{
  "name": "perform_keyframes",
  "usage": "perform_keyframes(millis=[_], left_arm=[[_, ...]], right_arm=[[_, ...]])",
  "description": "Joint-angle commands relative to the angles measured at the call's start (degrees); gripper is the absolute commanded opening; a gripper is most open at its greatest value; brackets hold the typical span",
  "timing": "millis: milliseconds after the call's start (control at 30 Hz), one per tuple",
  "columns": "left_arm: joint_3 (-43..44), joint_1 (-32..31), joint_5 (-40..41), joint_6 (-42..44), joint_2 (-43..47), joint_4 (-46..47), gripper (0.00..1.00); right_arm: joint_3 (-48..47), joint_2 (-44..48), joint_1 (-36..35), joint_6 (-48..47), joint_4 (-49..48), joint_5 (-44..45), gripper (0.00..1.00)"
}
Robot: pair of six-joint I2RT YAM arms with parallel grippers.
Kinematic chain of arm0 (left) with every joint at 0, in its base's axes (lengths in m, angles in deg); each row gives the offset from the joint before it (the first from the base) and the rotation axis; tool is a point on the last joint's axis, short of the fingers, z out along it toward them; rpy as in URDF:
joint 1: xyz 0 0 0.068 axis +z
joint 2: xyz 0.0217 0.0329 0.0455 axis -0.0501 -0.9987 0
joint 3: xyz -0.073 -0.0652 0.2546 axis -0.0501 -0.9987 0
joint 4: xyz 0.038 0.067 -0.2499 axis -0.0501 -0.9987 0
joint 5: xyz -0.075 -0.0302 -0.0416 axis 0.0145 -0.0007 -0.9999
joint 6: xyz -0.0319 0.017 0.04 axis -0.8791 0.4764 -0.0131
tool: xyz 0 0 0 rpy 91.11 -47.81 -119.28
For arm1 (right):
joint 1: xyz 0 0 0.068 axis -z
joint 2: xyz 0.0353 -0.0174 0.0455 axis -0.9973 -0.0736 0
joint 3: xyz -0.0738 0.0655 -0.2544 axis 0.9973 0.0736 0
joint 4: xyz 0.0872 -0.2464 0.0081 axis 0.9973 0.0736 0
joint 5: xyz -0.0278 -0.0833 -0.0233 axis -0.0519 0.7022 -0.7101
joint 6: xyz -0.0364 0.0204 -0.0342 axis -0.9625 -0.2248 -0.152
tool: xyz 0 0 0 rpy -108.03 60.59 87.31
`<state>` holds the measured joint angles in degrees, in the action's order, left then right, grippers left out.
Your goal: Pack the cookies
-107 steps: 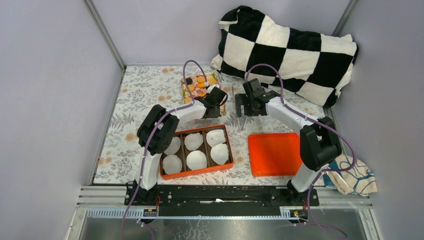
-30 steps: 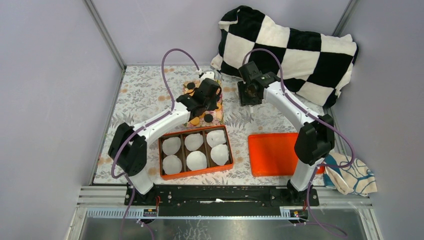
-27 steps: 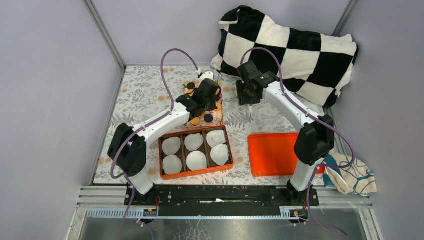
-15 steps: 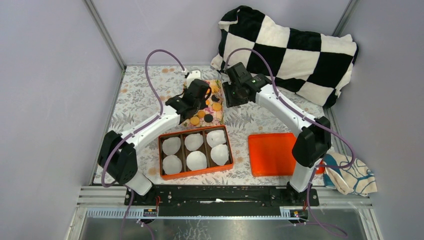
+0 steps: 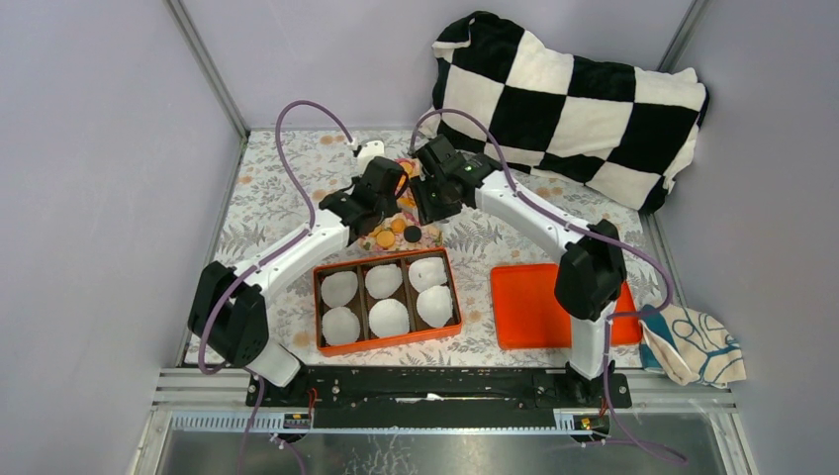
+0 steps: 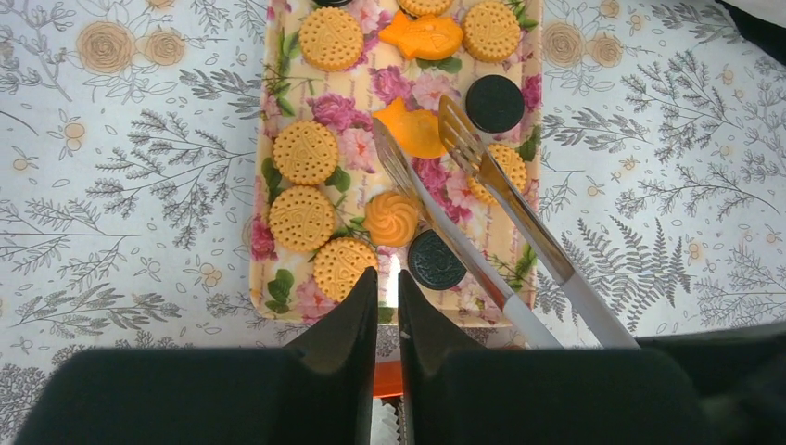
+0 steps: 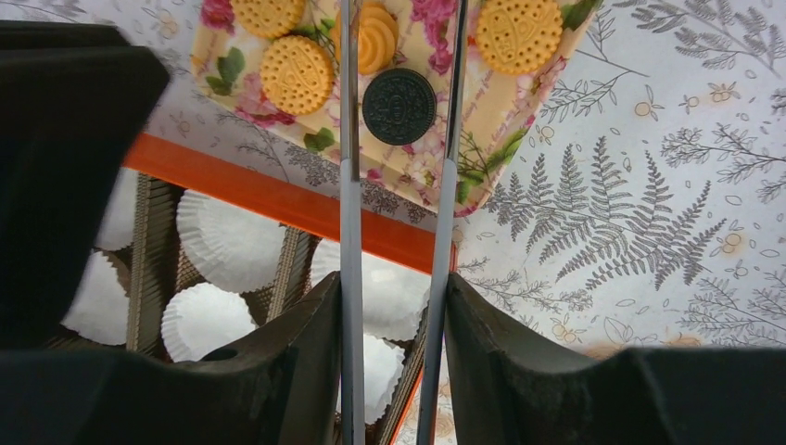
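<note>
Seen from above, a floral tray (image 6: 352,144) of cookies (image 6: 302,218) sat at the far middle of the patterned surface. Nearer the arms stood an orange box (image 7: 278,199) holding six white paper cups (image 7: 222,246), all without a cookie. An orange lid (image 5: 542,305) lay to its right.

Over the last second the right arm had swung away from the checkered pillow (image 5: 569,94) and come in over the tray. The right pincer (image 7: 394,287) was pinching a pair of metal tongs (image 7: 348,139). The tong arms ran out on either side of a black cookie (image 7: 399,93), and their tips hung spread around an orange cookie farther up the tray. Whether the tips touched anything could not be told.

The left arm had stretched out and shifted toward the tray's left side. The left pincer (image 6: 387,275) hovered above the tray's near edge, its fingers nearly pressed together with only a thin slit between them, holding nothing.

Every cookie was on the tray. The shift suggested the first pick was about to begin, with the tongs now lined up over the cookies and the box just beside the tray.
</note>
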<state>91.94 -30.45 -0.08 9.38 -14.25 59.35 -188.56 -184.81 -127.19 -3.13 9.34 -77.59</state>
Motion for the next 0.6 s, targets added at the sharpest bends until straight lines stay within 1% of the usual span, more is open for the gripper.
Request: perform_keyframes(millis=[0, 200, 400, 567], left_arm=[[-1.6, 1.1, 1.5, -0.5, 2.5, -0.1, 0.17], [-1.9, 1.6, 1.3, -0.6, 3.3, -0.1, 0.18], [-2.1, 1.6, 0.7, -0.7, 3.5, -0.2, 0.18], [-2.6, 1.6, 0.0, -1.1, 4.2, 0.0, 0.18]], right_arm=[[-1.6, -2.3, -0.2, -1.4, -1.6, -0.3, 0.46], [-0.1, -3.4, -0.3, -2.6, -2.2, 3.8, 0.46], [-1.4, -4.9, -0.3, -2.7, -0.5, 3.8, 0.47], [-0.6, -5.3, -0.2, -2.7, -0.4, 4.2, 0.47]])
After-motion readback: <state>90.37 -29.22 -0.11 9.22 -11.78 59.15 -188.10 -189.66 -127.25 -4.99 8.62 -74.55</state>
